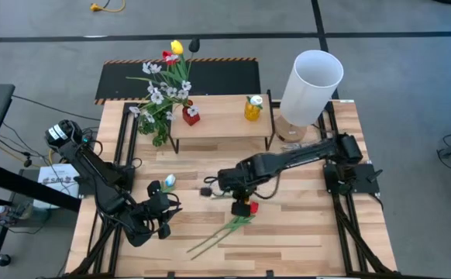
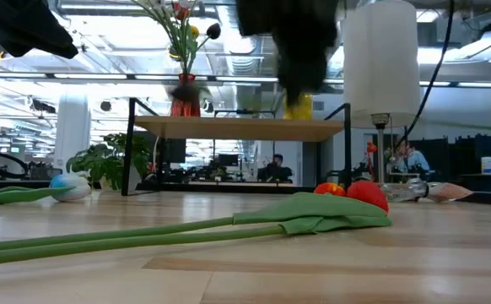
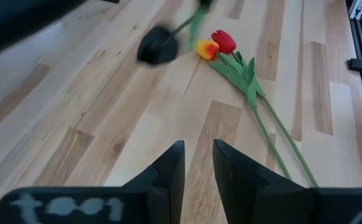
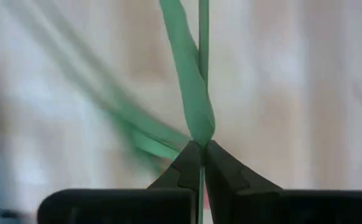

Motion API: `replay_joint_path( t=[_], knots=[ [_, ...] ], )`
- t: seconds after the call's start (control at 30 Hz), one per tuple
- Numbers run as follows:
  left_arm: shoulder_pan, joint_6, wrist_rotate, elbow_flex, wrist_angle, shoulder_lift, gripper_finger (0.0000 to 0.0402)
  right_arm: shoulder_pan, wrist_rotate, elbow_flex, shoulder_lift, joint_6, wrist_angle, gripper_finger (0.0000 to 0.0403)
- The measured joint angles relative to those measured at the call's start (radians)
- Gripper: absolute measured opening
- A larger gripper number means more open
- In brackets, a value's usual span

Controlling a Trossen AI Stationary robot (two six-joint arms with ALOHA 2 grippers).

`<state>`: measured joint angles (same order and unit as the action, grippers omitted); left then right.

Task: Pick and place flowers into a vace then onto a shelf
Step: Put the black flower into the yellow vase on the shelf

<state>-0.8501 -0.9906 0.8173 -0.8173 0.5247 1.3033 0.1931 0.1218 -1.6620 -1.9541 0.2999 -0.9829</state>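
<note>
My right gripper (image 1: 232, 189) is over the middle of the table, shut on the green stem of a black tulip whose dark head (image 1: 208, 191) shows to its left. Below it, a red tulip (image 1: 252, 208) and an orange one (image 3: 206, 49) lie flat on the boards, stems (image 1: 218, 236) running toward the near edge. My left gripper (image 1: 163, 208) waits near the table's left front, open, with nothing between its fingers; a white tulip (image 1: 169, 181) lies beside it. The small red vase (image 1: 191, 116), holding several flowers, stands on the shelf (image 1: 225, 124). My right gripper pinches the black tulip's thin stem together with a leaf (image 4: 199, 132) between its two fingertips. The fingers come from above, pointing steeply down. In the left wrist view the head (image 3: 157, 46) shows blurred, off the boards, with the stem slanting up toward the gripper.
A tall white lamp (image 1: 311, 84) stands at the table's far right beside the shelf. A yellow object (image 1: 253, 108) sits on the shelf's right part. Black frame rails (image 1: 342, 225) run along both sides of the table. Bare boards lie along the near edge.
</note>
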Motion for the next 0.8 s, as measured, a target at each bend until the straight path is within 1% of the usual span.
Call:
replay_joint_path(
  t=[0.07, 0.1, 0.13, 0.2, 0.27, 0.33, 0.5, 0.67, 0.8],
  knots=[
    [0.000, 0.008, 0.000, 0.000, -0.002, 0.000, 0.0071, 0.027, 0.053, -0.040, 0.025, 0.048, -0.006, 0.0002],
    [0.000, 0.009, 0.000, 0.000, -0.001, 0.000, 0.0071, 0.042, 0.070, -0.065, 0.032, 0.075, 0.008, 0.0002],
    [0.000, 0.009, 0.000, 0.000, 0.001, 0.000, 0.0071, 0.057, 0.078, -0.089, 0.041, 0.103, 0.058, 0.0002],
    [0.000, 0.016, 0.001, 0.000, 0.001, 0.000, 0.0071, 0.090, 0.064, -0.117, 0.071, 0.149, 0.098, 0.0001],
    [0.000, 0.020, 0.002, 0.000, 0.004, 0.000, 0.0071, 0.124, -0.006, -0.145, 0.095, 0.196, 0.187, 0.0001],
    [0.000, 0.034, 0.011, 0.000, 0.000, 0.000, 0.0071, 0.157, -0.115, -0.158, 0.121, 0.221, 0.243, 0.0001],
    [0.000, 0.059, 0.021, 0.000, -0.009, 0.007, 0.0071, 0.235, -0.443, -0.171, 0.169, 0.218, 0.417, 0.0001],
    [0.000, 0.095, 0.017, 0.000, -0.016, 0.008, 0.0071, 0.316, -0.729, -0.169, 0.168, 0.144, 0.585, 0.0000],
    [0.000, 0.095, 0.017, 0.000, -0.018, 0.008, 0.0071, 0.399, -1.016, -0.171, 0.151, 0.137, 0.637, 0.0000]
  ],
)
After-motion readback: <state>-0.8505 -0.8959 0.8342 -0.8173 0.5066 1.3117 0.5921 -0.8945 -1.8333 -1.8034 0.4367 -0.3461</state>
